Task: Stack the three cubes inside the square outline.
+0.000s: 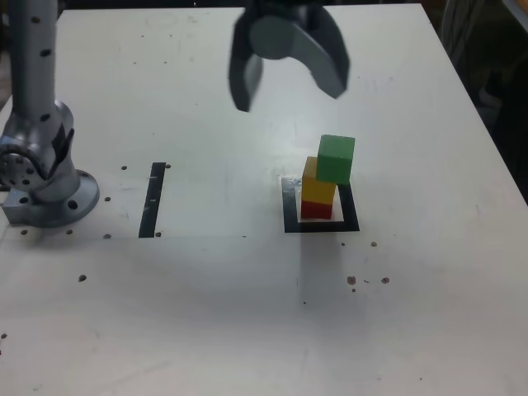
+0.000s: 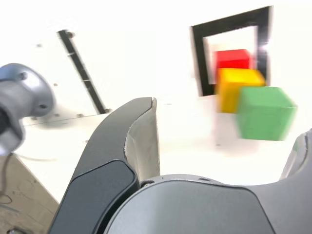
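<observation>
Backing the gripper (image 1: 289, 87) straight up and away, jaws spread wide and empty, looks the safest move: right of centre in the exterior view the green cube (image 1: 336, 158) overhangs the yellow cube (image 1: 318, 180) on the red cube (image 1: 316, 208), inside the square outline (image 1: 320, 224).

Bright, even light — wrist view overexposed and motion-blurred, exterior view soft, faintly shadowed.

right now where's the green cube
In the exterior view the green cube tops the stack, on the yellow cube but offset toward that view's right, inside the square outline right of centre on the table.
</observation>
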Motion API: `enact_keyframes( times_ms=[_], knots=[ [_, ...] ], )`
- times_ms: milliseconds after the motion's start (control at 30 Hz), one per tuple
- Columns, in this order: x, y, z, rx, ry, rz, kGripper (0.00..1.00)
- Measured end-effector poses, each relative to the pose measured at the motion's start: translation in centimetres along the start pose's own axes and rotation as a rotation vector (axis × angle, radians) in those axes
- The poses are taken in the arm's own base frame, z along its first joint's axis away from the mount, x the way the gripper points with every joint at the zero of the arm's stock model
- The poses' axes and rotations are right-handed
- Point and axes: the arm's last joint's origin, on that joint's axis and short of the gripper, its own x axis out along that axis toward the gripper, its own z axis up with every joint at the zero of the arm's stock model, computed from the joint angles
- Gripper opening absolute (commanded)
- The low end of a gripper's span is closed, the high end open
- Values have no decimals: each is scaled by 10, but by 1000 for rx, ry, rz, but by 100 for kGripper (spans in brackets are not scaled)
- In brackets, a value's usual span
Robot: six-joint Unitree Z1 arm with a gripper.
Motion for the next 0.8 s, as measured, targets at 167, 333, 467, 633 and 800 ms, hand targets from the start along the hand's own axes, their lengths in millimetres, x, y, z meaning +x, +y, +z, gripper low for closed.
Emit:
enact_keyframes(
  times_ms=[167, 333, 467, 633, 800],
  knots=[
    [4, -5, -46, -5, 28, 6, 99],
    [28, -5, -71, -19, 124, 10, 99],
    [51, -5, -74, -28, 172, 4, 99],
    [59, -3, -74, -38, 166, 4, 99],
    [78, 2, -82, -66, 178, -1, 99]
  ],
)
